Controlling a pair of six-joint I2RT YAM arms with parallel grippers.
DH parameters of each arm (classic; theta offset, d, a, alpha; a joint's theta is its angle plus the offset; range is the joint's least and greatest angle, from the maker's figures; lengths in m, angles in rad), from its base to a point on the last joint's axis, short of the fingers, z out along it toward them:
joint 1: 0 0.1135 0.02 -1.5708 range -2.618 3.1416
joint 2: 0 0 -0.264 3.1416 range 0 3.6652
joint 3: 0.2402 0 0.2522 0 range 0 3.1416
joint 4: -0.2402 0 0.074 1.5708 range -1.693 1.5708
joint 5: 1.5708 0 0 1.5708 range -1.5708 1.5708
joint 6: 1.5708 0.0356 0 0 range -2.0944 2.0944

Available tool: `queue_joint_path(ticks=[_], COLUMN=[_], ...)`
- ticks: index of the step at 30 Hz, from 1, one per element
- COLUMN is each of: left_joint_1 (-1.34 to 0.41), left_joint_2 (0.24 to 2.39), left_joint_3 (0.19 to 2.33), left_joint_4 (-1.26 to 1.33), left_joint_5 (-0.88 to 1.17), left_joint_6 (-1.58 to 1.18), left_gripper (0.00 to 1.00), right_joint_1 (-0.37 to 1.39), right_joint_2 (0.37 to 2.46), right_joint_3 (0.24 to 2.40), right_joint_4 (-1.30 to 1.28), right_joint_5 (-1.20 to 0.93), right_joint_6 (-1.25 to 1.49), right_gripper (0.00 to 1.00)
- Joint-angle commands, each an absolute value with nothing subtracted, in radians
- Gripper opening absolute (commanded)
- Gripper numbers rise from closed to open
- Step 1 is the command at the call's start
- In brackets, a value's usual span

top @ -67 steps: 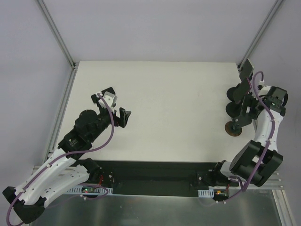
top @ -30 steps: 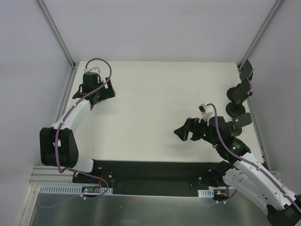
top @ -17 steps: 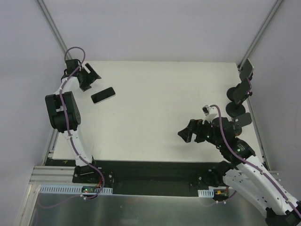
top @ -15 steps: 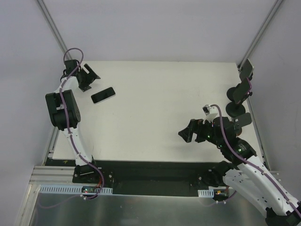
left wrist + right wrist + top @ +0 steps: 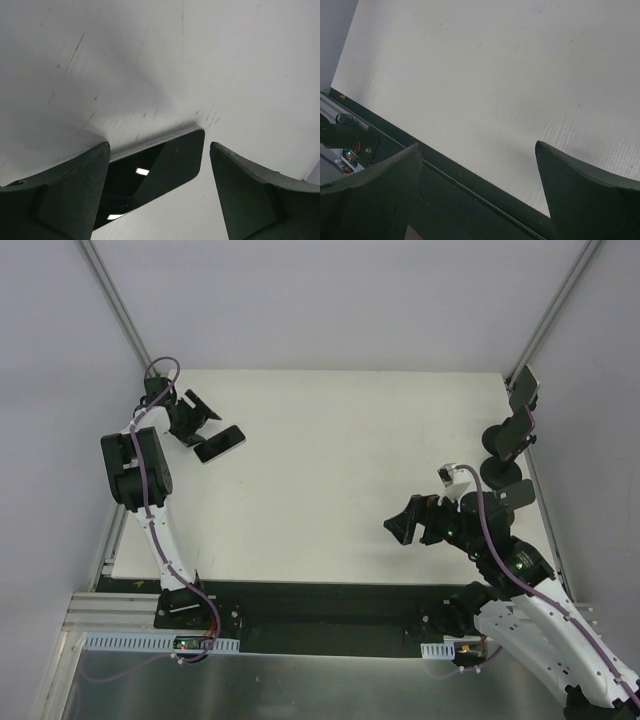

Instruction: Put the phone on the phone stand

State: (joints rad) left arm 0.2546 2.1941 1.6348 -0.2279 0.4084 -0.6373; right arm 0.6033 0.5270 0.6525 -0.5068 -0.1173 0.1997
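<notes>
The black phone (image 5: 220,444) lies flat on the white table at the far left. My left gripper (image 5: 200,413) is open just behind it and slightly above. In the left wrist view the phone (image 5: 155,175) lies between my open fingers (image 5: 60,195), not gripped. The black phone stand (image 5: 505,455) stands at the far right edge, with a flat, tilted plate on top. My right gripper (image 5: 412,522) is open and empty, left of the stand, over the table's front right. In the right wrist view its fingers (image 5: 590,195) frame bare table.
A black strip (image 5: 330,605) runs along the table's front edge, with the arm bases on it. Metal frame rails (image 5: 120,315) rise at the back corners. The white table (image 5: 340,460) lies between the two grippers.
My left arm swung to the far left corner, uncovered the phone, then moved closer over it. My right arm left the stand and moved toward the table's front.
</notes>
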Motion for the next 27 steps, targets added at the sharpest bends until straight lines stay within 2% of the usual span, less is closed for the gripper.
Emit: queue_joint_path(ticks=[1, 4, 8, 10, 12, 16, 19, 27], left_joint_1=[0.247, 0.244, 0.2, 0.169, 0.114, 0.008, -0.04, -0.04], left_joint_2=[2.086, 1.994, 1.884, 1.839, 1.83, 1.888, 1.94, 2.046], left_joint_3=[1.519, 1.416, 1.29, 1.279, 1.298, 1.406, 1.5, 1.62], left_joint_4=[-0.357, -0.371, -0.373, -0.379, -0.402, -0.508, -0.592, -0.661], left_joint_5=[0.411, 0.397, 0.312, 0.203, 0.135, -0.129, -0.245, -0.209], left_joint_6=[-0.554, -0.506, -0.433, -0.393, -0.362, -0.279, -0.192, 0.015], left_gripper=[0.79, 0.81, 0.91, 0.95, 0.99, 0.99, 0.99, 0.99], right_joint_1=[0.598, 0.6, 0.598, 0.598, 0.598, 0.598, 0.6, 0.598], right_joint_2=[0.493, 0.466, 0.431, 0.413, 0.397, 0.371, 0.342, 0.317], right_joint_3=[0.663, 0.649, 0.62, 0.609, 0.6, 0.6, 0.598, 0.598], right_joint_4=[-0.495, -0.483, -0.456, -0.443, -0.44, -0.468, -0.491, -0.503], right_joint_5=[-0.12, -0.118, -0.103, -0.104, -0.103, -0.094, -0.074, -0.052], right_joint_6=[0.25, 0.275, 0.304, 0.321, 0.328, 0.334, 0.327, 0.301], right_gripper=[0.96, 0.96, 0.96, 0.96, 0.96, 0.96, 0.96, 0.96])
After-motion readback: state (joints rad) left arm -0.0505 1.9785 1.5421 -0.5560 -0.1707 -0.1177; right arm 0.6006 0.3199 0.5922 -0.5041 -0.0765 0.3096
